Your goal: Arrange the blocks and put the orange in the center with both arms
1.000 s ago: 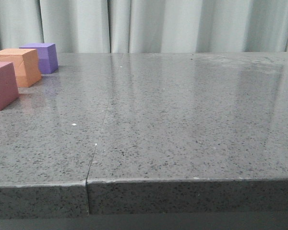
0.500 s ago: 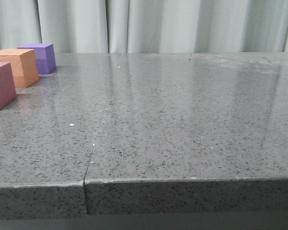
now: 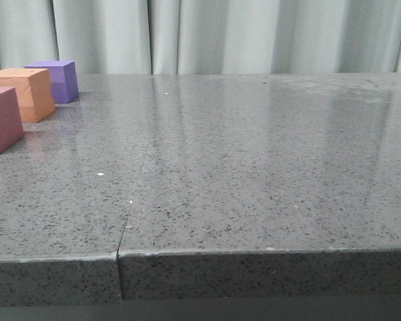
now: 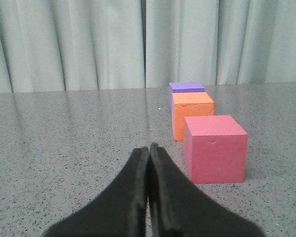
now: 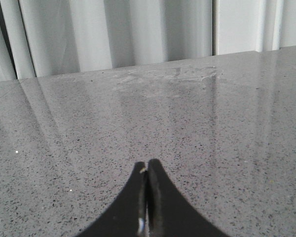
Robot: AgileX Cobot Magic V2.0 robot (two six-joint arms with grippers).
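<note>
Three cubes stand in a row at the table's far left: a pinkish-red block (image 3: 1, 120) nearest, the orange (image 3: 25, 92) in the middle, a purple block (image 3: 57, 79) farthest. The left wrist view shows the same row, pinkish-red block (image 4: 215, 148), orange (image 4: 191, 115), purple block (image 4: 186, 88). My left gripper (image 4: 148, 147) is shut and empty, low over the table, just beside and short of the pinkish-red block. My right gripper (image 5: 147, 165) is shut and empty over bare tabletop, no block near it. Neither gripper appears in the front view.
The grey speckled table (image 3: 254, 167) has a seam (image 3: 137, 187) running from front edge toward the back. Pale curtains (image 3: 220, 33) hang behind the far edge. A smudged patch (image 5: 172, 74) marks the surface ahead of the right gripper.
The front view shifted slightly: the blocks sit a little further left in the picture than one second ago. The blocks keep their order and spacing.
</note>
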